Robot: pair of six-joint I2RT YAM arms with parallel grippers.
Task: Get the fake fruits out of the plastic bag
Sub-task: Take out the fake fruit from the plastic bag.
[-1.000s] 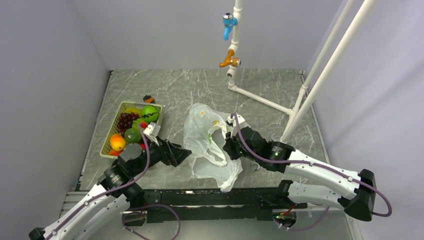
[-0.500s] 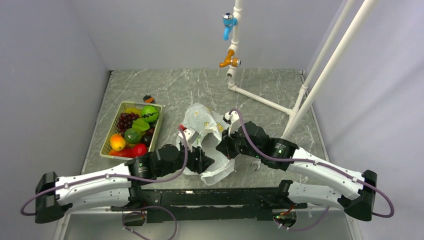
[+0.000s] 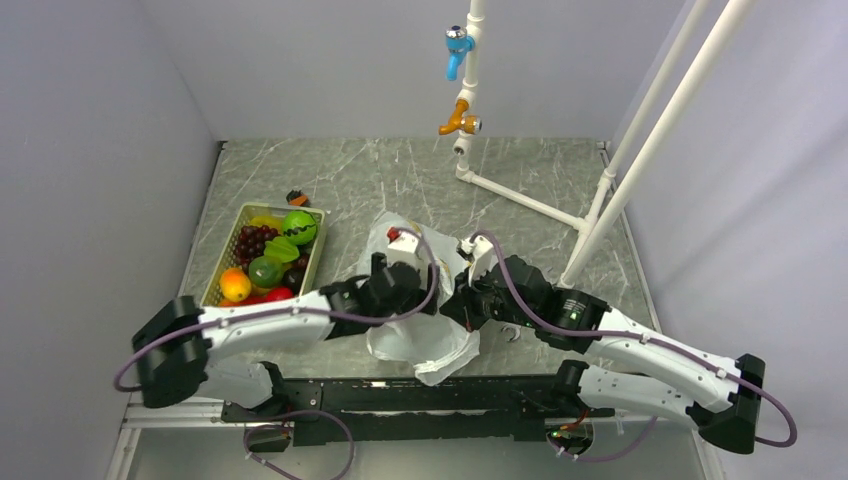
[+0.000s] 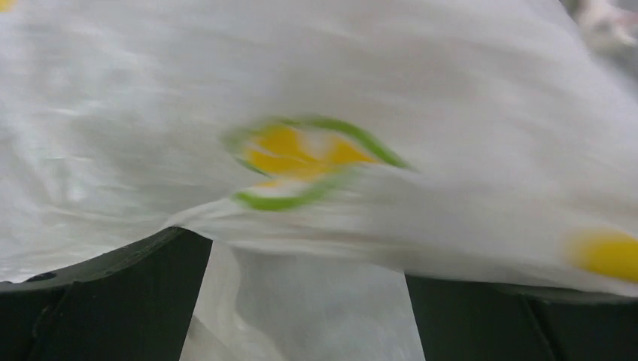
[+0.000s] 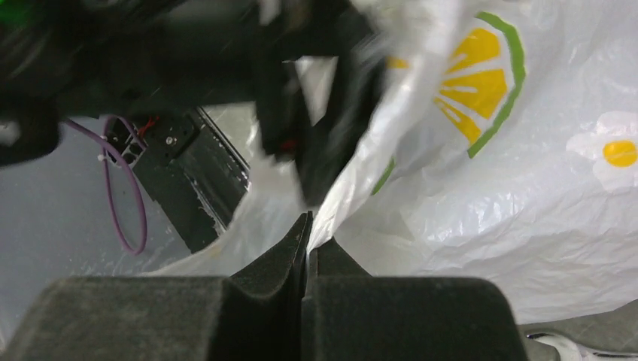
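Note:
The plastic bag (image 3: 420,340), white with lemon prints, lies crumpled at table centre. My right gripper (image 3: 458,300) is shut on a fold of the bag's edge (image 5: 323,226) and holds it up. My left gripper (image 3: 425,303) is open and pushed in against the bag. Its two dark fingers (image 4: 98,301) stand wide apart with blurred bag film (image 4: 316,150) draped over them. No fruit shows inside the bag. The fake fruits in view lie in the cream tray (image 3: 222,258): an orange ball (image 3: 235,284), a green ball (image 3: 299,227), purple grapes (image 3: 252,240) and a red one (image 3: 277,295).
A small orange and black object (image 3: 297,197) lies behind the tray. A white pipe frame (image 3: 520,200) with a blue tap (image 3: 458,45) and an orange valve (image 3: 460,122) stands at the back right. Grey walls close in both sides.
My left arm has swung right from beside the tray and pushed its gripper into the bag. The bag has bunched up. My right gripper has kept its hold.

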